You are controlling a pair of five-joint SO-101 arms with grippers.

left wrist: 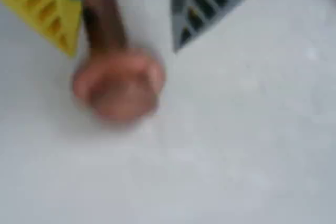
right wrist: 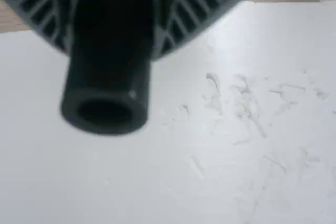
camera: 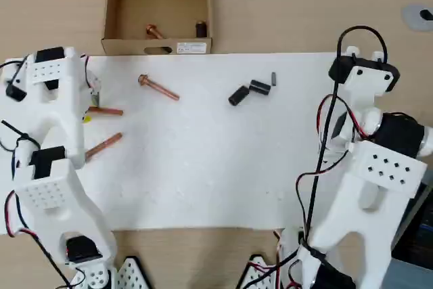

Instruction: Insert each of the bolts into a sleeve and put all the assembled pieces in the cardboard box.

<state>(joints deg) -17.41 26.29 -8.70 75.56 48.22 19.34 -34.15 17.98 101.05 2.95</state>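
Two pincers are working: my right pincer (right wrist: 113, 51) is clenching a black sleeve (right wrist: 107, 80) above the foam sheet (right wrist: 236, 156); my left pincer (left wrist: 123, 50) is straddling a bolt (left wrist: 118, 82) lying there, unclenched. Closing off-centre, I'd be risking rolling it away.

The bolts (camera: 158, 88) look like copper-toned metal, smooth with a soft sheen. The sleeve (right wrist: 107, 51) is black, matt and smooth (plastic or rubber, hard to tell). The box (camera: 111, 11) is plain matt cardboard. A white sheet (camera: 223, 167) looks like foam, matt, finely scratched and scuffed. The bench (camera: 284, 18) has a pale wood finish. The arms (camera: 51, 187) are matt white plastic; the left gripper (left wrist: 123, 48) has ribbed plastic fingers (left wrist: 47, 9).
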